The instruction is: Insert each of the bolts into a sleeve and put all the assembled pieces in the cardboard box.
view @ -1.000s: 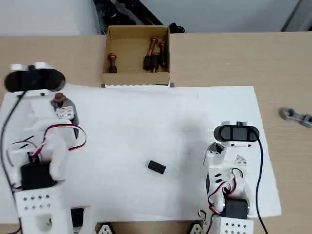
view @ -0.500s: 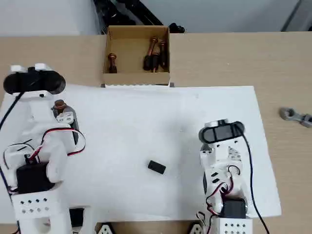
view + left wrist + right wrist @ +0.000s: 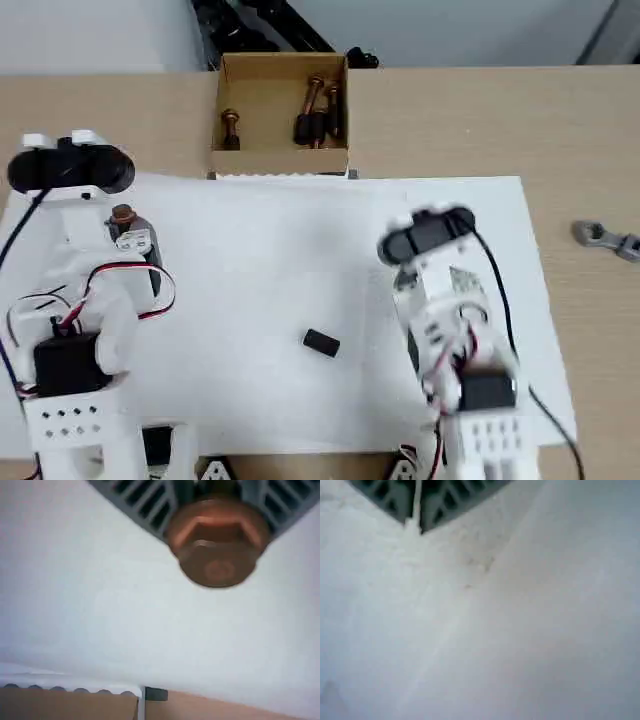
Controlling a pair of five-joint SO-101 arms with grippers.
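Bolt (image 3: 217, 550) held in left gripper (image 3: 219, 515)

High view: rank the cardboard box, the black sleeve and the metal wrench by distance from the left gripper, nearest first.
From the left gripper:
1. Open brown cardboard box, at the far edge of the table.
2. Small black cylindrical sleeve, lying toward the middle front.
3. Grey metal wrench, far right on bare wood.

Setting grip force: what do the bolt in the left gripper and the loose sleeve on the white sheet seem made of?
The bolt looks like metal, perhaps copper-plated or brass: reddish-brown hex head with a dull sheen. The sleeve is matte black, possibly plastic or rubber; too small to say.
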